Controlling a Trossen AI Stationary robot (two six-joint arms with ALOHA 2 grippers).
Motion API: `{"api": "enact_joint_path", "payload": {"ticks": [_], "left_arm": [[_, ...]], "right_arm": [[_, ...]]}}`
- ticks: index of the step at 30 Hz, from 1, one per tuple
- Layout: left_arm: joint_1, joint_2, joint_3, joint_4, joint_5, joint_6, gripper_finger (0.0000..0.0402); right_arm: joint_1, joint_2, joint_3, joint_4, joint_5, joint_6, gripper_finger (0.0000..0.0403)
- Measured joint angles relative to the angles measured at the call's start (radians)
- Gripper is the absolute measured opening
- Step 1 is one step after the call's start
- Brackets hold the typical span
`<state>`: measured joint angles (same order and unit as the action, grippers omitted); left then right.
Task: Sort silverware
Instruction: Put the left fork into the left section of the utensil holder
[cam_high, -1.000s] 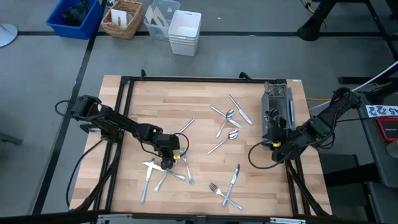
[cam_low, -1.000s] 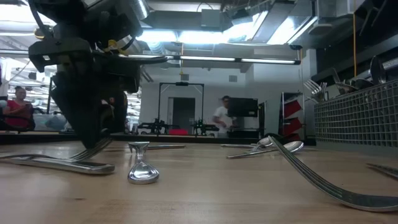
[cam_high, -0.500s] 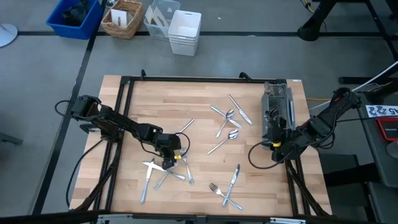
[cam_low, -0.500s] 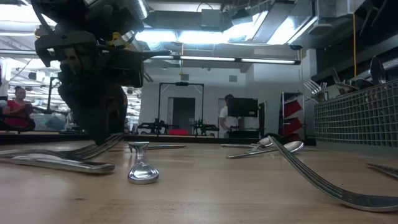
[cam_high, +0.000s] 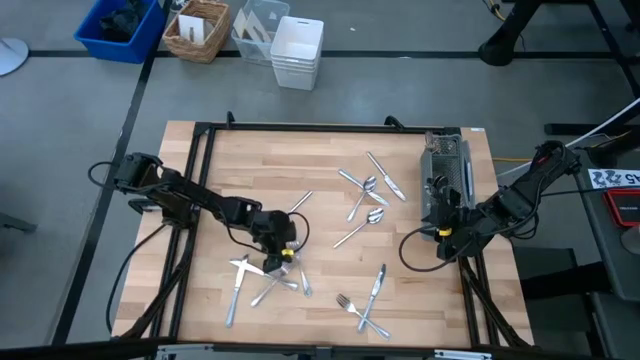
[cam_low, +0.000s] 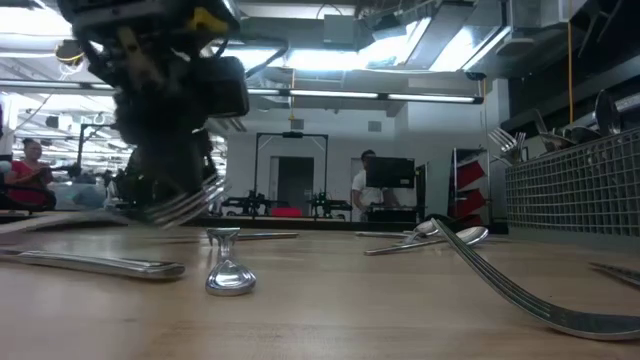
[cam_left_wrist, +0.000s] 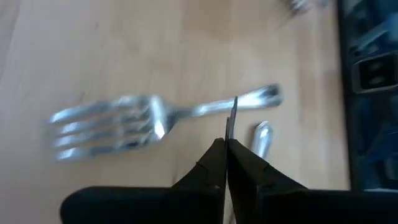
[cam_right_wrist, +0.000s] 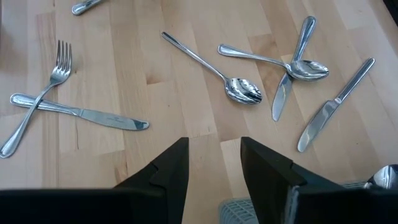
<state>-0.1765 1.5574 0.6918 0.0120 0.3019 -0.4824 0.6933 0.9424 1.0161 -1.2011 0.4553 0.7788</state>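
Holding cutlery, caddy (cam_high: 444, 178), table's right edge

Left claw (cam_left_wrist: 227, 146) clamped, right claw (cam_right_wrist: 214, 158) agape.

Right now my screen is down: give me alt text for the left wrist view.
The left hand is shut on the handle of a fork, held just above the wooden table. Another utensil's tip lies just beyond the fingers.
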Motion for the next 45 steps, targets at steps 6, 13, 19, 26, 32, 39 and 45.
{"api": "enact_joint_path", "payload": {"ticks": [6,13,19,26,32,39,45], "left_arm": [[0.044,0.000,0.000,0.182,0.082,0.000,0.0000],[0.105,0.000,0.000,0.496,0.164,-0.016,0.0000],[0.153,-0.001,0.000,0.709,0.159,-0.008,0.0000],[0.207,-0.001,0.049,0.792,-0.011,0.188,0.0000],[0.211,0.044,0.200,0.794,-0.192,0.470,0.0000],[0.235,0.162,0.402,0.816,-0.302,0.723,0.0000],[0.285,0.320,0.565,0.916,-0.306,0.810,0.0000]], "right_arm": [[0.000,0.000,0.000,0.000,0.000,0.000,0.0147],[0.000,0.000,0.000,0.000,0.000,0.000,0.0147],[0.000,0.000,0.000,0.000,0.001,0.000,0.0147],[0.000,0.000,0.000,0.000,0.070,-0.054,0.0147],[0.000,-0.007,0.004,0.003,0.133,-0.074,0.0147],[0.000,-0.010,0.127,0.003,0.267,-0.095,0.0147],[0.000,-0.013,0.232,-0.006,0.439,-0.137,0.0147]]}}
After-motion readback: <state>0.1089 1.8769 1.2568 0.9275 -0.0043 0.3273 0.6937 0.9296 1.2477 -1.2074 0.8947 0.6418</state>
